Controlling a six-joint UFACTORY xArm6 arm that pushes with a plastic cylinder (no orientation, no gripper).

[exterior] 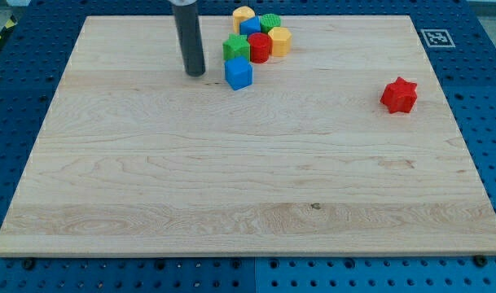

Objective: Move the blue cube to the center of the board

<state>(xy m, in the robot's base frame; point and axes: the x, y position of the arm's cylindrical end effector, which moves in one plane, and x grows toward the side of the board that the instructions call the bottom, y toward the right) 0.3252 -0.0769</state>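
The blue cube (239,73) sits on the wooden board (248,187) near the view's top, just below a cluster of blocks. My tip (195,73) rests on the board a short way to the view's left of the blue cube, apart from it. The rod rises out of the view's top edge.
Above the blue cube is a tight cluster: a green block (235,46), a red block (260,47), a yellow block (279,41), a green block (270,23), another blue block (250,26) and a yellow block (243,15). A red star-shaped block (399,95) lies alone at the view's right.
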